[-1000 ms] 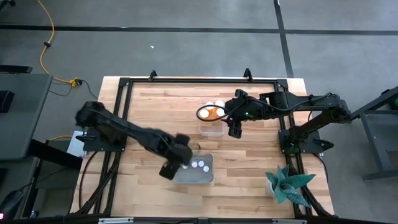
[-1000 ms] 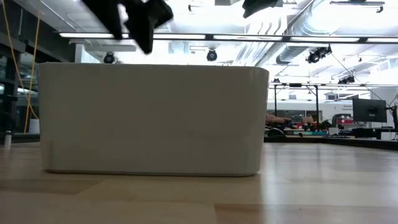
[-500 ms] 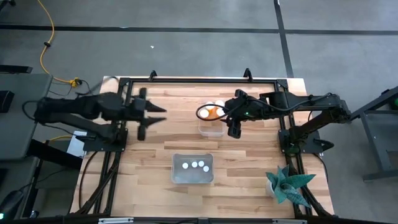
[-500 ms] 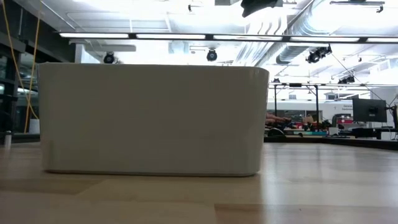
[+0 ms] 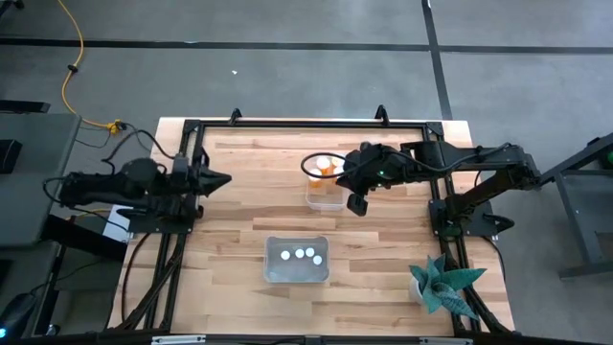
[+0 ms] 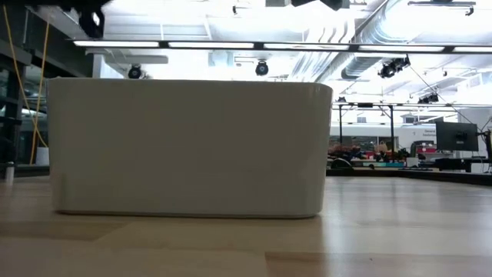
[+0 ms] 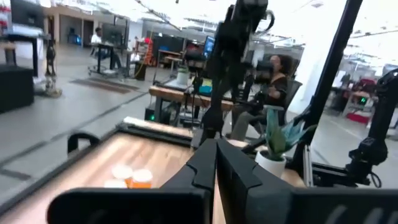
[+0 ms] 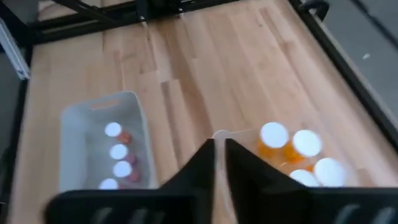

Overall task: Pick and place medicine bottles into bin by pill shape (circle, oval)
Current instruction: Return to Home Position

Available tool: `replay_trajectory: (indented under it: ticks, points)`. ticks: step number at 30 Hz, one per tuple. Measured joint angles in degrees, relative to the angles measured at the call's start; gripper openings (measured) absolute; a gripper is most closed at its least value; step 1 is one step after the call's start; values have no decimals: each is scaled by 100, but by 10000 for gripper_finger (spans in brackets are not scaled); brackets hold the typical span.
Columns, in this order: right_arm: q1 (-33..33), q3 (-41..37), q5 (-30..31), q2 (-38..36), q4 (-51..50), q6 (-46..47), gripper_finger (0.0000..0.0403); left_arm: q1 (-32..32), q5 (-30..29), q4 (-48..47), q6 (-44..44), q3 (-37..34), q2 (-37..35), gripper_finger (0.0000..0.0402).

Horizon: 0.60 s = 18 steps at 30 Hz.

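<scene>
- The bottles (image 8: 273, 134) all look binned. The orange ones stand cap-up, close together, in the white bin (image 5: 322, 201) near the middle of the table (image 5: 239, 230). The pinkish ones sit in the gray bin (image 5: 297, 275), nearer the front edge. You see none on the bare wood.
- Treat them as light, stiff and smooth-sided, so likely to slip in a loose pinch and to topple if nudged.
- If you have to re-sort one, come from above and grip across the body just under the cap, where the cap edge should check a slide. Watch the neighbours, which are packed tight.
- Your right gripper (image 5: 357, 204) hangs just beside the white bin, on its right-hand side. Its fingers are nearly closed and hold nothing.
- Your left gripper (image 5: 226, 178) is at the table's left edge, well apart from both bins. Its fingers are pressed together and empty.
- The sorting looks done, and only parking the arms seems left. The right gripper is already well above the white bin's wall.
- The plant (image 5: 442, 287) in the front right corner is well clear of both arms.
</scene>
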Motion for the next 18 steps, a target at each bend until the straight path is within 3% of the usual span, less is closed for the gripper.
replay_trajectory:
  ticks: [2,10,18]
  points:
    - [0,0,-104,0,2,213,12,-14,11,126,-171,-405,-314,1]
    - [47,0,-492,0,112,741,5,-17,84,683,-508,-1520,-1559,0]
    - [54,0,-767,0,198,1120,1,-20,324,1343,-858,-2259,-1600,0]
